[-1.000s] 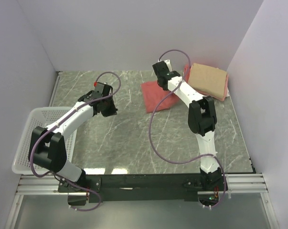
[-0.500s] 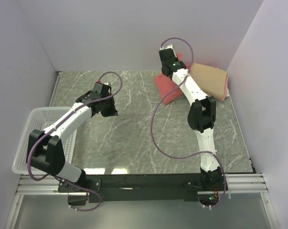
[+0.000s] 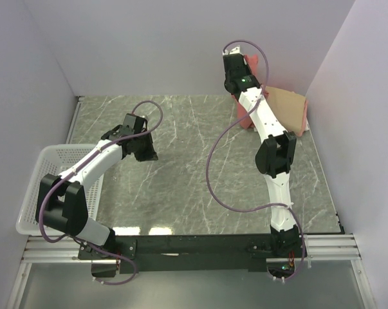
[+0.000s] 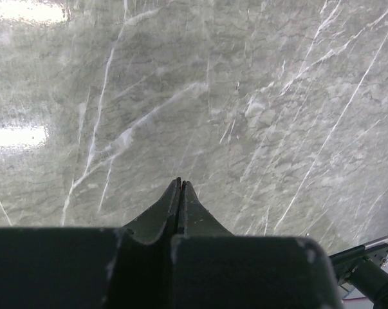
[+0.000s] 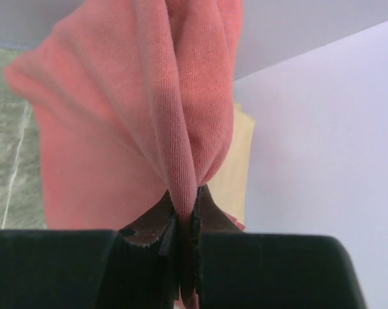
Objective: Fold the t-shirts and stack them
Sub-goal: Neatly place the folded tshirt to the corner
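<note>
Right gripper [image 5: 184, 206], wrist view: jaws pressed nearly together, pinching a gathered fold of the red shirt [image 5: 116, 129]. The cloth bunches into long vertical pleats running away from the fingertips and fills most of that view. Behind it shows a strip of the tan shirt [image 5: 235, 167], pale against the right wall [image 5: 322, 129]; a sliver of grey marbled desk [image 5: 4, 129] shows at the left edge. From overhead, the right arm is stretched far out toward the back right corner, with the right gripper [image 3: 235, 63] close to the back wall. The red shirt [image 3: 243, 116] shows as a patch just left of the forearm, and a small scrap peeks out beside the wrist; most of it is hidden by the arm. Cannot tell whether its lower edge touches the desk [image 3: 181, 180]. The tan shirt [image 3: 287, 106] lies folded in the far right corner, just beside the arm. A pink shirt [image 3: 302, 127] lies under it, only its right edge showing. Left gripper [image 4: 181, 188], wrist view: fingers shut tip to tip, nothing between them, bare marbled surface beyond. Overhead, the left gripper [image 3: 145, 149] sits over the left middle of the desk, well apart from the shirts. A white mesh basket [image 3: 36, 187] stands at the left edge, beside the left arm.
</note>
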`<state>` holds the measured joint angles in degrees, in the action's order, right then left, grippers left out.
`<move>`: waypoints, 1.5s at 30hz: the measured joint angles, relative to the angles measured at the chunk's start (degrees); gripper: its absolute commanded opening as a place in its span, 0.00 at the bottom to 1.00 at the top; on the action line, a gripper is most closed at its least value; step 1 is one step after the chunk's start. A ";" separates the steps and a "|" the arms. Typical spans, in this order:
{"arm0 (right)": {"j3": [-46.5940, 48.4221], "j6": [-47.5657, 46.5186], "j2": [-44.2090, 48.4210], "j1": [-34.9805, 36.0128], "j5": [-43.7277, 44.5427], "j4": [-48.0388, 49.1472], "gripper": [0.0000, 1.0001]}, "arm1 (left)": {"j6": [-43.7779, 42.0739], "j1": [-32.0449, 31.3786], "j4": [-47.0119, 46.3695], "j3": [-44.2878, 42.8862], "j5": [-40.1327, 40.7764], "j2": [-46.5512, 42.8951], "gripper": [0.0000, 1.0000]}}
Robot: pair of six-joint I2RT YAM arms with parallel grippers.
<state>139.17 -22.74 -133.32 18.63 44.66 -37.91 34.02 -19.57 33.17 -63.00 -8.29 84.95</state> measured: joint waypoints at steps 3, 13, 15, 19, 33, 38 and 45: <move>0.35 -1.40 0.00 -0.09 0.42 1.03 0.00 | 0.02 0.11 -0.07 0.04 -0.42 0.00 0.01; 3.13 -5.27 0.22 -0.15 2.45 4.59 0.00 | 0.02 0.26 -0.94 0.81 -1.01 0.00 0.01; 3.17 -5.79 0.55 -0.20 2.89 5.38 0.00 | 0.02 0.26 -0.96 0.94 -1.14 0.00 0.01; 3.17 -6.16 1.53 -0.55 3.32 6.25 0.00 | 0.02 0.26 -1.03 0.94 -1.42 0.00 0.01; 0.79 -2.03 3.37 -5.99 1.73 7.06 0.00 | 0.02 0.26 -1.22 0.96 -2.40 0.09 0.01; -4.11 2.60 3.39 -10.01 -2.14 6.62 0.00 | 0.02 0.26 -1.29 1.11 -2.49 0.44 0.01; -5.38 10.93 0.94 -19.10 -5.14 6.21 0.87 | 0.02 0.26 -1.88 1.86 -3.61 0.57 0.01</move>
<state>133.80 -11.81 -132.38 -0.47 39.53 -31.70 34.04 -19.31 31.29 -61.14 -11.90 85.52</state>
